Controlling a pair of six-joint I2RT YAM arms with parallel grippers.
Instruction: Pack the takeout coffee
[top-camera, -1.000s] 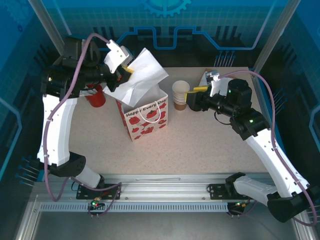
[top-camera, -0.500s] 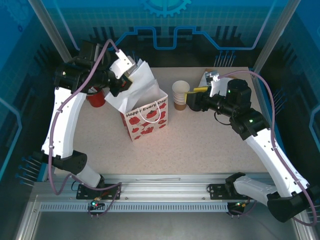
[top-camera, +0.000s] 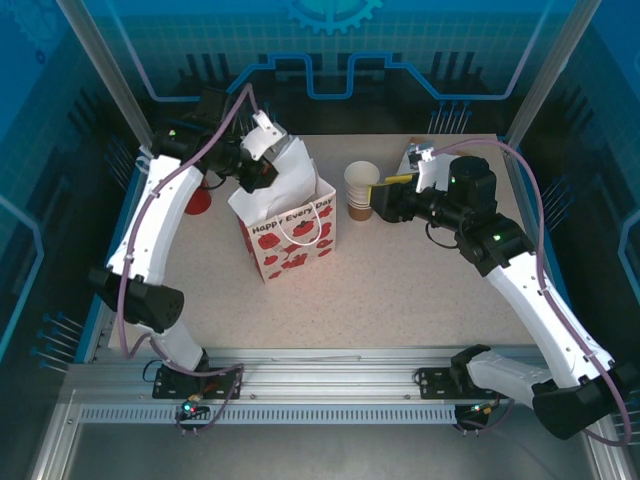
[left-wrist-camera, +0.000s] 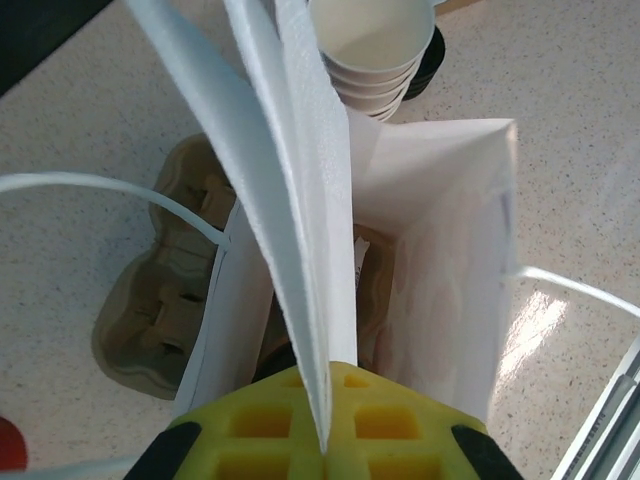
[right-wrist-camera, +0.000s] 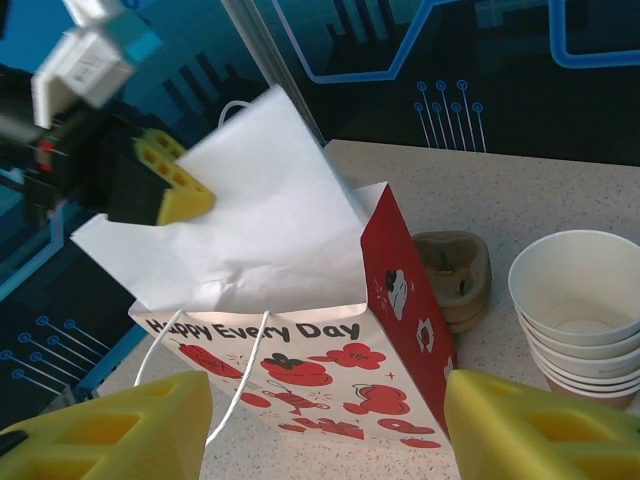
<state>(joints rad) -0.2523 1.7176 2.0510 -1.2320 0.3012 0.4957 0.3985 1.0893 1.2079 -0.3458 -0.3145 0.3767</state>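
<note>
Protruding from the bag (right-wrist-camera: 330, 385), paper (right-wrist-camera: 270, 210) is clamped by the left end effector (right-wrist-camera: 185, 200), the right end effector (top-camera: 382, 197) held apart; the bag could be toppled by tugging.

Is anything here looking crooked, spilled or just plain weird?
The white paper pokes up out of the gift bag, leaning to one side because the left tool pinches its edge. Nothing looks spilled or broken.

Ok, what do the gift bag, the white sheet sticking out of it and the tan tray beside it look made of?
Gift bag: printed paper or thin card, going by its sharp folded edges. White sheet: thin matte paper, likely tissue; it creases softly. Tray: moulded pulp, judging by its rough surface.
</note>
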